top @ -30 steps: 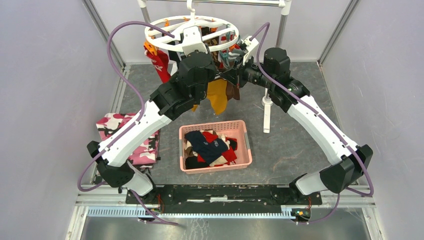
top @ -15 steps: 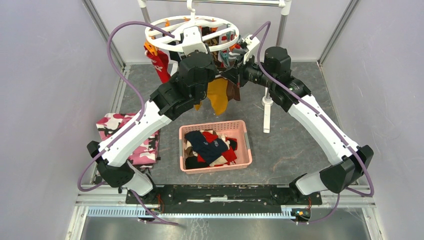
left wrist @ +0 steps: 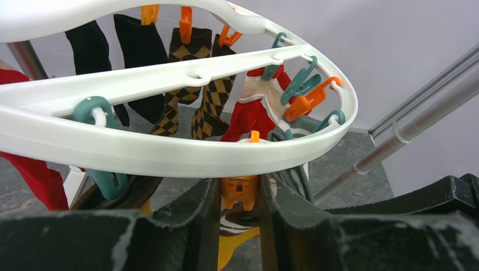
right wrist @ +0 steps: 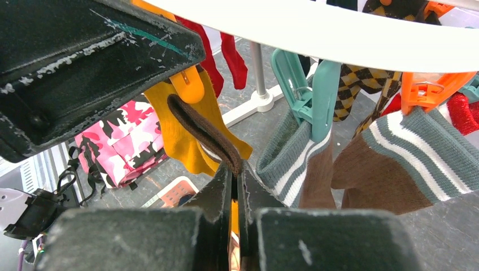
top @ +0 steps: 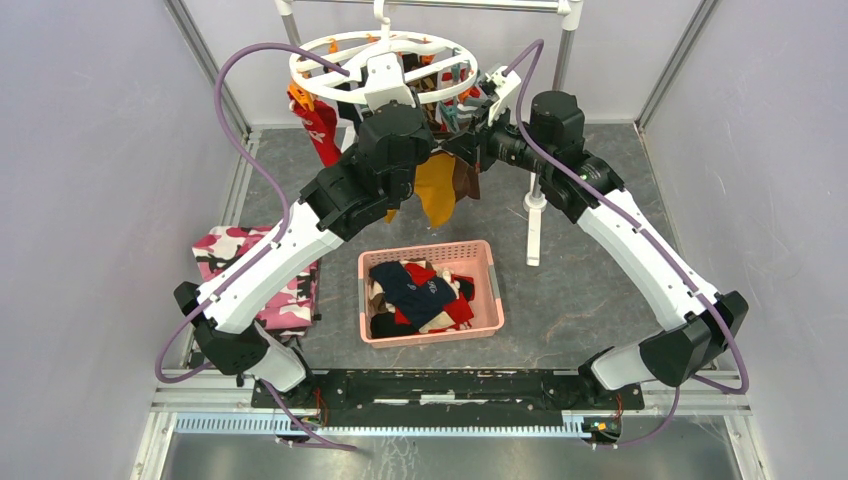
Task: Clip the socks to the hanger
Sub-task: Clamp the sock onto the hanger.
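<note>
Your right gripper [right wrist: 234,169] rose a bit, pinching a brown sock [right wrist: 197,127]; left gripper [left wrist: 239,185] squeezes an orange clip [left wrist: 240,199] under the hanger [left wrist: 169,155].

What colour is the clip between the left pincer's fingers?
The clip is orange, seen best in the left wrist view.

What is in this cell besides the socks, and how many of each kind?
Arms: 2
Hanger: 1
Basket: 1
Camouflage cloth: 1
Rack: 1
Total: 6
</note>
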`<state>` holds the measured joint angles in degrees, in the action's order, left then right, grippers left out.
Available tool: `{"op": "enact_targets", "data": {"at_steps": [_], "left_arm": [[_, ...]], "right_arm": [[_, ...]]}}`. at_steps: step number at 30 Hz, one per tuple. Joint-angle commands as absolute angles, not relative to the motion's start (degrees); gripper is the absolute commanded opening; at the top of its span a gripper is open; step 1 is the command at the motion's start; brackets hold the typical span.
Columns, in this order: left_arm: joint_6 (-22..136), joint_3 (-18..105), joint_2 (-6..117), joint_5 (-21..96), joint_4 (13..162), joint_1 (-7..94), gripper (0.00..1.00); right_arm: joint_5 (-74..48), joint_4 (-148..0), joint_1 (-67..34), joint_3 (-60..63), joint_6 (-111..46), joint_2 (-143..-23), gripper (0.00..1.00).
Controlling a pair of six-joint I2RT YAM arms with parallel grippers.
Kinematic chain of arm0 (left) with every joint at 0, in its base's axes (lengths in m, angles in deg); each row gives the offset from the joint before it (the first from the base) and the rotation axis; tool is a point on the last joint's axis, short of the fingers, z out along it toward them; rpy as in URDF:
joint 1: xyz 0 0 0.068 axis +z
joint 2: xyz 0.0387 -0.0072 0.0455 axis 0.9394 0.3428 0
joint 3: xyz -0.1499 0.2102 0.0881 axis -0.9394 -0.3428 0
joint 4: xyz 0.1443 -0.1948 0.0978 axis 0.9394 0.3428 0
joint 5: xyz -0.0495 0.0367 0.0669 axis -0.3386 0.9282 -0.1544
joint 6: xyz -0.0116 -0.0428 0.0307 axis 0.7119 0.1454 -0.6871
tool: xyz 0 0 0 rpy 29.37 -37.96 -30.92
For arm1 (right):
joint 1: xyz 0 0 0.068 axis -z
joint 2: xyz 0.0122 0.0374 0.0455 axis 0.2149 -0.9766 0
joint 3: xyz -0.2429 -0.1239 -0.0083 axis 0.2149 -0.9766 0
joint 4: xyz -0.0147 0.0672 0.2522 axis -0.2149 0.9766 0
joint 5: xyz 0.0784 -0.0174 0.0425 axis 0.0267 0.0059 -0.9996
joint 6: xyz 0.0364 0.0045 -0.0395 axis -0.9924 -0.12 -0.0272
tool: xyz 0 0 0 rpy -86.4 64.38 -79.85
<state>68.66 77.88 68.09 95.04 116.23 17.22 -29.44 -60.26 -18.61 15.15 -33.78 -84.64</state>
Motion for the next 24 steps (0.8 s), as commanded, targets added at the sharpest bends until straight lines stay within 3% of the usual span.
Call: {"op": "enact_targets", "data": {"at_steps": [1, 15, 24], "left_arm": [[70.4, 77.4, 66.7, 95.0, 113.8, 17.3, 0.03], [70.2, 77.1, 66.7, 94.3, 113.6, 17.4, 0.03], [69.7, 77.2, 66.4, 93.8, 113.3, 17.4, 0.02]], "right_arm": [[-29.7, -61.5, -18.8, 18.3, -33.6, -83.4, 0.0], [-30.1, -61.2, -18.6, 20.0, -33.5, -83.6, 0.0], [-29.8, -59.6, -18.7, 11.7, -31.4, -82.3, 0.0]]}}
